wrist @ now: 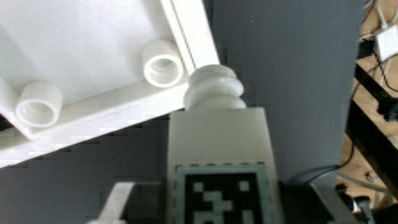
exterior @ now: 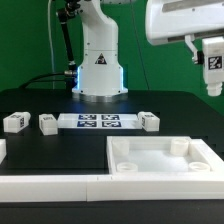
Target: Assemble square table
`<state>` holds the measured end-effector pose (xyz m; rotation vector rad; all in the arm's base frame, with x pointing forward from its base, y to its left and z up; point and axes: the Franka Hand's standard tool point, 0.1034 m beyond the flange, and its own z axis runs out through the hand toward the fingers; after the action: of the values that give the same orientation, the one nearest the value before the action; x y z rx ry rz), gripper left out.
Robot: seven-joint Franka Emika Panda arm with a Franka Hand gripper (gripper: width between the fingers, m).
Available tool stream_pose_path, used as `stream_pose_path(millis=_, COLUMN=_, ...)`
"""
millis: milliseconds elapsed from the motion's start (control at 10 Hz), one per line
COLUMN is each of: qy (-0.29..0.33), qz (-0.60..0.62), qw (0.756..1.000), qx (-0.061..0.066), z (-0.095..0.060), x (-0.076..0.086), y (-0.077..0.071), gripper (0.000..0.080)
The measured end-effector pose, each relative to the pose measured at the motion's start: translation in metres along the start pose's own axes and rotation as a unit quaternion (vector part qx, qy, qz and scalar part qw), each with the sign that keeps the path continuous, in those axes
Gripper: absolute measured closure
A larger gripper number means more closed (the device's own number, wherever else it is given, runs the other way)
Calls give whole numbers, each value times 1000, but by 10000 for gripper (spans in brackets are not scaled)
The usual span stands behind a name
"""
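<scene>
The square table's white panel (exterior: pixel 160 155) lies on the black table at the exterior view's right front, rim and corner sockets up. It also shows in the wrist view (wrist: pixel 89 60), with two round sockets (wrist: pixel 164 68) visible. My gripper (exterior: pixel 213 55) hangs high at the exterior view's upper right, shut on one tagged white leg (exterior: pixel 213 72), well above the panel. In the wrist view the gripper (wrist: pixel 222 205) holds that leg (wrist: pixel 222 130), whose knobbed end points past the panel's edge. Three more legs lie on the table: two at the left (exterior: pixel 15 122) (exterior: pixel 48 123), one beside the marker board (exterior: pixel 149 121).
The marker board (exterior: pixel 98 122) lies flat in front of the robot base (exterior: pixel 100 65). Long white bars (exterior: pixel 50 186) edge the table's front. Cables and clutter (wrist: pixel 374 90) lie beyond the table's edge in the wrist view.
</scene>
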<state>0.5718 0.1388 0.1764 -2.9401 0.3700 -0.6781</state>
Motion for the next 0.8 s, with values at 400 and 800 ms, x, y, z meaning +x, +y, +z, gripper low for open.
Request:
stream_pose_path(millis=400, qy=-8, qz=-36, qw=999, qx=3, z=20, x=-2, y=11, gripper=512)
stream_pose_path(millis=800, qy=-12, qz=-34, qw=999, qx=9, z=20, x=-2, y=8, gripper=512)
